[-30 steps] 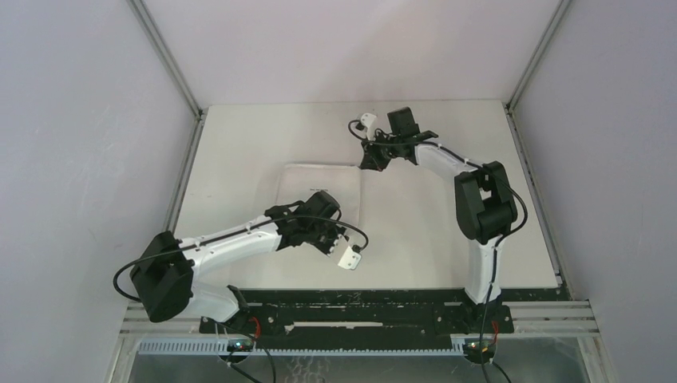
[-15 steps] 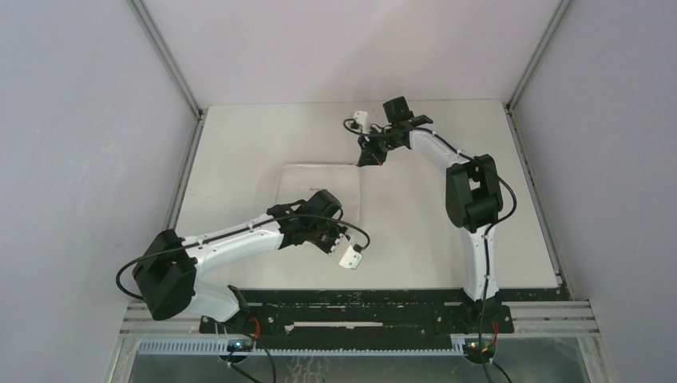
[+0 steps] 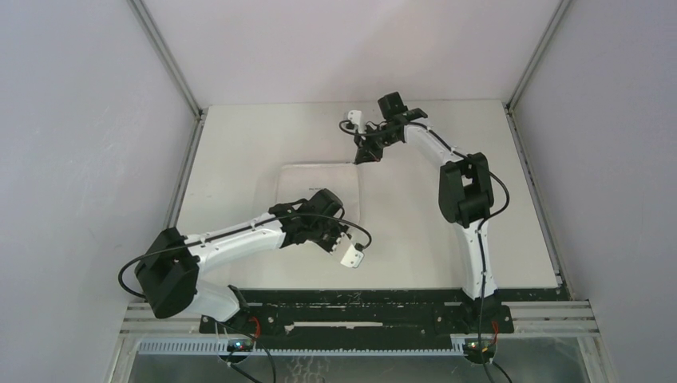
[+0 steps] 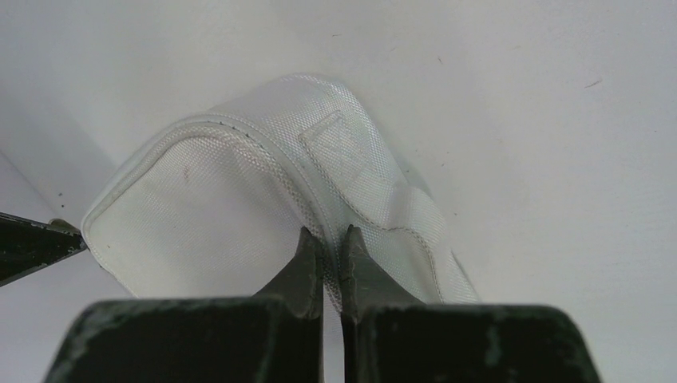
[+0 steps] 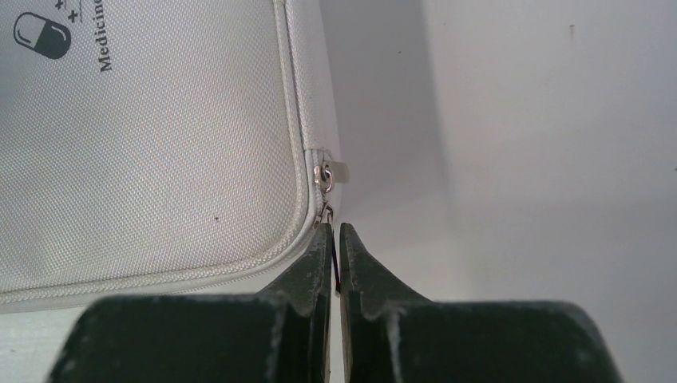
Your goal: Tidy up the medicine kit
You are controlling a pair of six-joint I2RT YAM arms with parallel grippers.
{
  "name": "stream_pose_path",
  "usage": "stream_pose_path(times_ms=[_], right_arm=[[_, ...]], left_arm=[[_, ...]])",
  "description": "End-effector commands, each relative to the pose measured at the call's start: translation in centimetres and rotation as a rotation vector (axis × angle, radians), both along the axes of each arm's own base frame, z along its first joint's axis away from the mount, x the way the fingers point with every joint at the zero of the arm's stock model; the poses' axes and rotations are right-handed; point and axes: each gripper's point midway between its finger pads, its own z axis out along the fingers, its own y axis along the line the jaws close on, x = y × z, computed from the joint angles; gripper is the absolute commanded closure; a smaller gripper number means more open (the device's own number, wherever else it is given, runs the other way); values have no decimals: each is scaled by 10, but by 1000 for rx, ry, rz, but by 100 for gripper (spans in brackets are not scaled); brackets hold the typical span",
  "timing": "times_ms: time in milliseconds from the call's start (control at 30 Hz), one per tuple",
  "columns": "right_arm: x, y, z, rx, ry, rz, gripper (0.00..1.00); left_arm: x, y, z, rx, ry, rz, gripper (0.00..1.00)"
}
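Right gripper [image 5: 335, 231] at the far right corner of the kit [image 3: 311, 177], jaws pinched on zip pull [image 5: 326, 212].
Left gripper [image 4: 327, 239] is nearer, jaws clamped on kit's near edge.

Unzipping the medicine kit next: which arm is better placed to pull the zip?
Right. The right end effector is pinched on the zipper pull at a corner of the medicine kit; the left end effector clamps the kit's near edge, likely better for anchoring.
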Motion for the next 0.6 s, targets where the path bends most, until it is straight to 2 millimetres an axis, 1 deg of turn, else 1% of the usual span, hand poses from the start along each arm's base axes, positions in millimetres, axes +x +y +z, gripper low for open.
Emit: stream_pose_path(times_ms=[0,67,133,200,267,367,433,467,533,567], right_arm=[[43,20,9,10,-229,42,100],[44,23,10,6,-232,42,99],[45,22,14,0,-235,30,93],[47,14,20,-12,-236,1,85],[46,2,29,-31,-239,-32,76],[43,-23,49,-49,-253,-81,59],[35,-40,63,-57,-253,-106,47],[30,-50,70,-64,-246,-119,43],[20,-69,83,-75,-237,-150,38],[15,-80,95,-76,-246,-173,36]], left_arm=[[-63,0,-28,83,194,-237,100],[-62,0,-28,84,191,-235,100],[-60,0,-28,82,182,-226,100],[-56,0,-27,78,167,-207,100],[-51,-1,-24,64,156,-188,100],[-42,-4,-16,31,154,-147,100],[-32,-8,-10,5,155,-113,100],[-27,-10,-7,-3,155,-100,100],[-17,-13,-3,-18,147,-87,100],[-11,-17,1,-37,141,-74,100]])
